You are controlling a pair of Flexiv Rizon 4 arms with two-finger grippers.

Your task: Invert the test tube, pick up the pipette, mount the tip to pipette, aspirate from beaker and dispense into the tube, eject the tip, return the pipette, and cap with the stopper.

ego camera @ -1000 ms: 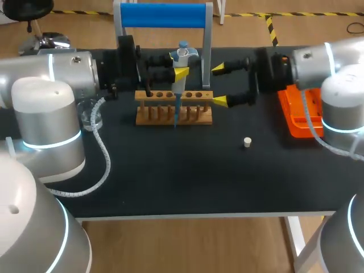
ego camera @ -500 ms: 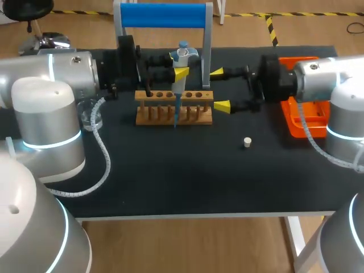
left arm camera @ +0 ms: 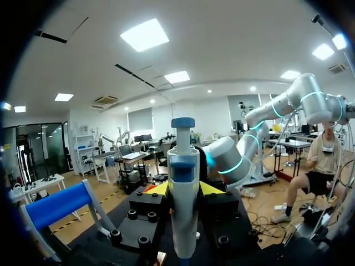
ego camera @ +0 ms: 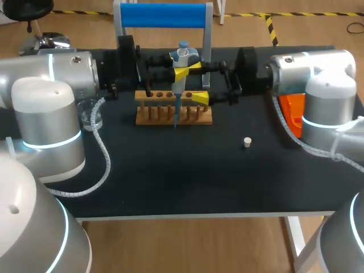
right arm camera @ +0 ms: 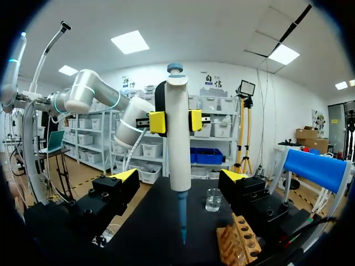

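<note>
Left tool (right arm camera: 176,121) grasps the pipette (right arm camera: 178,149) upright over the test tube rack (ego camera: 173,108); the released right tool (ego camera: 197,82) flanking it should close squarely, avoiding tilt.

Colours on the black table (ego camera: 170,176)
White pipette (ego camera: 182,56) with blue tip, tan rack (ego camera: 153,116), orange tray (ego camera: 291,112), cream stopper (ego camera: 247,142)
</note>
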